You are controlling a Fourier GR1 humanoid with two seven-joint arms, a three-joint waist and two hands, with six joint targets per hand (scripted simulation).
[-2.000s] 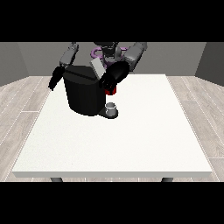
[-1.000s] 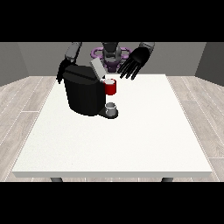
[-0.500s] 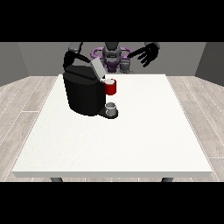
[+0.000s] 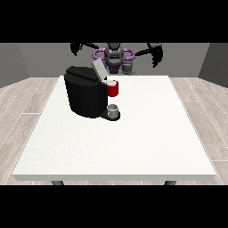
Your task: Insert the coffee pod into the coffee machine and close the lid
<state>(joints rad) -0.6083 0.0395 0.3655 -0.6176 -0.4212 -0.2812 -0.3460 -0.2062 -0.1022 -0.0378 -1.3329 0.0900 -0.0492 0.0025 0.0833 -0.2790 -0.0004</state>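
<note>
Now pulled back and raised wide of the machine, both black hands, one at the view's right and one at the view's left, with fingers spread and holding nothing. Still tilted open on the black coffee machine, the grey lid, so closing remains undone; grey coffee pod not plainly visible, only a red thing at the machine and a small grey thing at its base on the white tabletop. No brand, label or writing legible anywhere.

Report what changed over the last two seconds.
Both hands pulled up and away from the coffee machine: the hand at the view's right left the red thing at the machine, and the hand at the view's left rose from beside the machine. The machine stayed put.
</note>
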